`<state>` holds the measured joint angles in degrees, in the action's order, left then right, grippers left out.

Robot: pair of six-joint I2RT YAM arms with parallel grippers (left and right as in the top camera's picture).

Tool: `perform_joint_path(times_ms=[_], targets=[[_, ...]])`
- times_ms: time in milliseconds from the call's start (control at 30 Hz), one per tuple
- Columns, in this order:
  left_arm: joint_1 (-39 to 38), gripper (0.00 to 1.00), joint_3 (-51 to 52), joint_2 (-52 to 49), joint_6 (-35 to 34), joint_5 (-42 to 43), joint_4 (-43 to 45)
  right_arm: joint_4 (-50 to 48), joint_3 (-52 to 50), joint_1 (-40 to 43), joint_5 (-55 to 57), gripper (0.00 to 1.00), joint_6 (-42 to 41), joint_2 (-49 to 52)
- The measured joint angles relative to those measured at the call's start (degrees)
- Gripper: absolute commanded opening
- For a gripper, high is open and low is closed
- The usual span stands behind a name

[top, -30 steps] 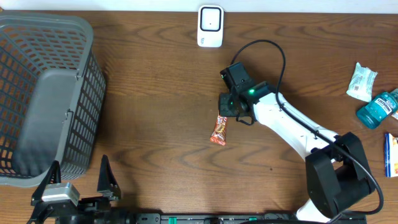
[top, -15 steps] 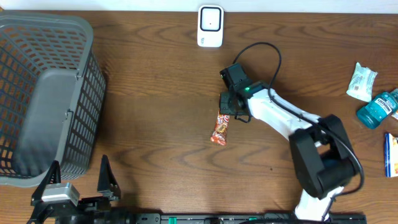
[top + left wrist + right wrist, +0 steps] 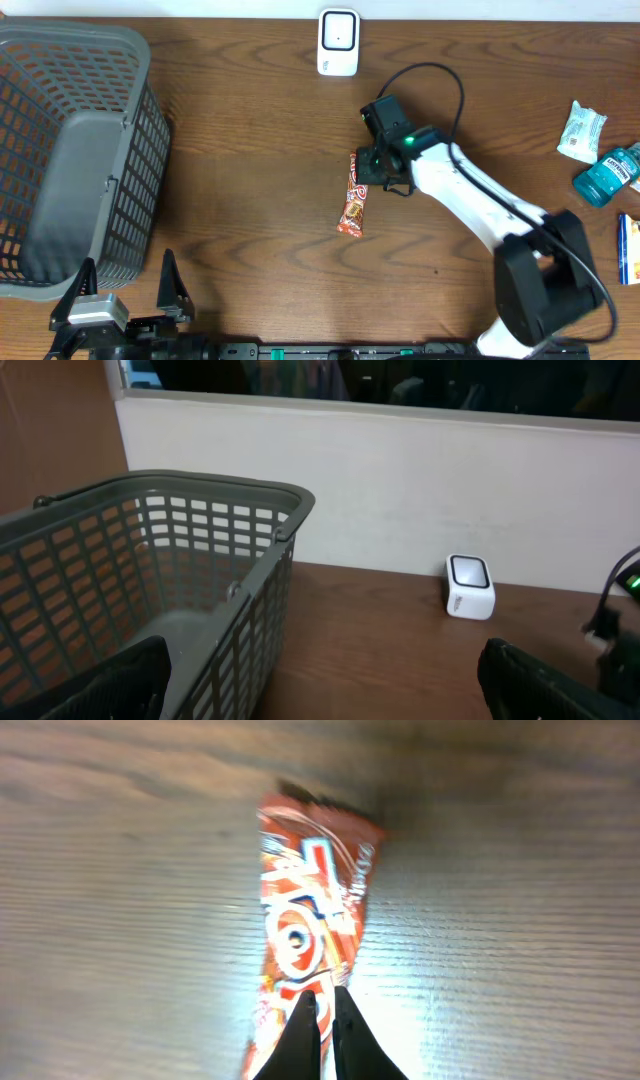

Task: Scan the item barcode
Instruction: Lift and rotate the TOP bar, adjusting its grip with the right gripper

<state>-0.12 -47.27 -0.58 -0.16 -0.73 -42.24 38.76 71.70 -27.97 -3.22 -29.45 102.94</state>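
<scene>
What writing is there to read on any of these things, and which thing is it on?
"LISTERINE", as far as it can be made out, on the label of the blue bottle.
Big white letters on the snack bar wrapper: too blurred to read.
Print on the white-green packet and the blue box: too small to read.
No text shows on the white scanner.

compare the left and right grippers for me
The left gripper has its jaws wide open, holding nothing; the right gripper has its jaws shut, holding nothing, above the snack bar. The left gripper sits at the near edge of the table by the basket; the right gripper is out mid-table. Both have two dark fingers.
</scene>
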Motion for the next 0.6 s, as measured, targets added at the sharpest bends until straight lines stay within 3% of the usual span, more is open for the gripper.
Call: perform_joint_path(times_ms=[133, 233, 400, 433, 467, 500, 533, 600], targets=[[0.0, 0.98, 0.0, 0.0, 0.0, 0.0, 0.0, -1.3, 0.4, -1.5, 0.0, 0.01, 0.0, 0.6], [0.0, 0.98, 0.0, 0.0, 0.0, 0.0, 0.0, -2.5, 0.2, -4.1, -0.3, 0.01, -1.6, 9.9], [0.0, 0.98, 0.0, 0.0, 0.0, 0.0, 0.0, 1.3, 1.6, -3.7, -0.7, 0.01, -0.8, 9.8], [0.0, 0.98, 0.0, 0.0, 0.0, 0.0, 0.0, 7.3, 2.9, -3.5, -0.7, 0.43, 0.0, 8.3], [0.0, 0.98, 0.0, 0.0, 0.0, 0.0, 0.0, 9.6, 3.0, -3.4, -0.5, 0.69, 0.4, 5.8], [0.0, 0.98, 0.0, 0.0, 0.0, 0.0, 0.1, 14.3, 3.9, -3.4, -0.5, 0.87, 0.8, 1.3], [0.0, 0.98, 0.0, 0.0, 0.0, 0.0, 0.0, 16.1, 4.4, -3.4, -0.5, 0.96, 1.1, -2.2], [0.0, 0.98, 0.0, 0.0, 0.0, 0.0, 0.0, 16.3, 4.6, -4.4, 0.2, 0.98, -2.1, -3.1]])
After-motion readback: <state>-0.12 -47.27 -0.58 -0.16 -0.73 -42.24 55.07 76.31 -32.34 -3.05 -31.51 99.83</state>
